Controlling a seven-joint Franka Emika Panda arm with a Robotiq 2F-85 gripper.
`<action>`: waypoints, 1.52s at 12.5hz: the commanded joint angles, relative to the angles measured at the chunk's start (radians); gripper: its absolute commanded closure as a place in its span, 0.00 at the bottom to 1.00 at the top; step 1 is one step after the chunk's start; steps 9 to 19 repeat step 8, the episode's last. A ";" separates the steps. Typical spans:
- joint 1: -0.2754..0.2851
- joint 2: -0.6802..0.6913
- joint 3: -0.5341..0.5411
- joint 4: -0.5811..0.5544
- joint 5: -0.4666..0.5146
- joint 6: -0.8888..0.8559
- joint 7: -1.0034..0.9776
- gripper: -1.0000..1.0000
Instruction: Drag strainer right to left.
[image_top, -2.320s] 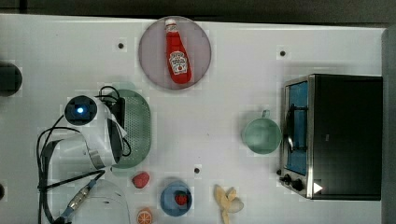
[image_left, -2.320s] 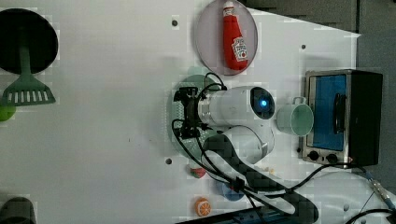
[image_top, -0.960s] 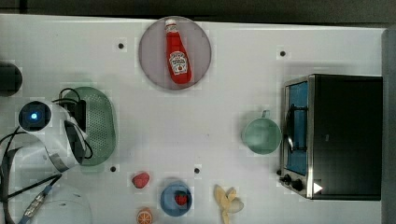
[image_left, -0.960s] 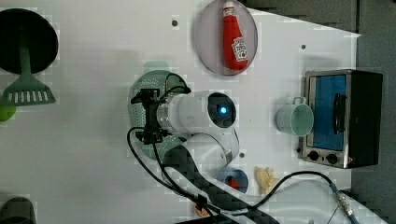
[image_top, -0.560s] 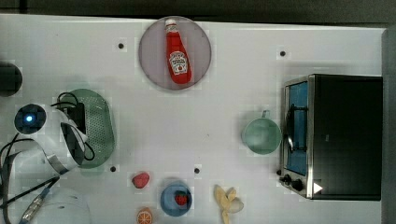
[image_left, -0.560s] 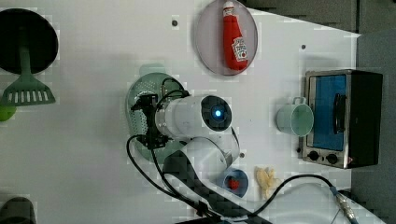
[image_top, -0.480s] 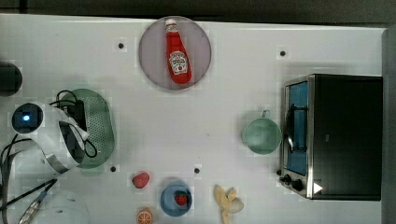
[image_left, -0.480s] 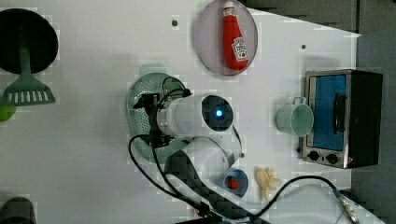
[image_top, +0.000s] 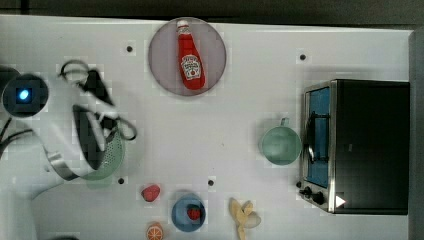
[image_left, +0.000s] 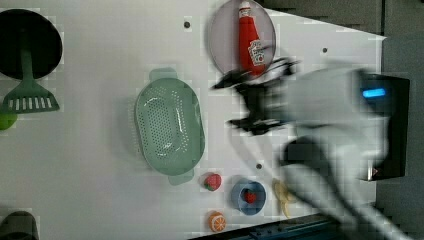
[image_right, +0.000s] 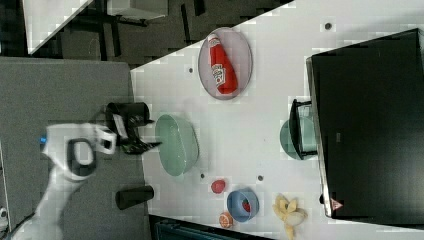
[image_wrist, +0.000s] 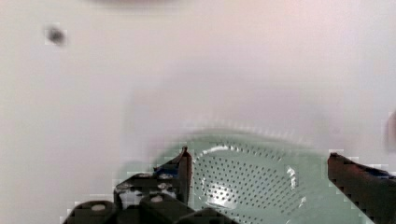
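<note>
You're seeing the gripper (image_wrist: 259, 161) w/ jaws standing wide open, holding nothing, above the strainer (image_left: 170, 127), which is sitting toward the top view's left on the table (image_top: 250, 100); prob light, stiff, slippery plastic, so you're best hooking the rim or a tab handle.

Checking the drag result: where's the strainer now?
In the left view, the strainer sits left of centre on the table, with the strawberry by its lower-right end.

On the red ketchup bottle (image_top: 188, 57), which lies on the round plate (image_top: 160, 60) at twelve o'clock of the table, there is a white label, but its words cannot be read.
</note>
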 joint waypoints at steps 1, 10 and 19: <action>-0.095 -0.176 -0.179 0.033 -0.019 -0.139 -0.383 0.00; -0.120 -0.406 -0.463 0.033 -0.190 -0.383 -0.791 0.00; -0.120 -0.406 -0.463 0.033 -0.190 -0.383 -0.791 0.00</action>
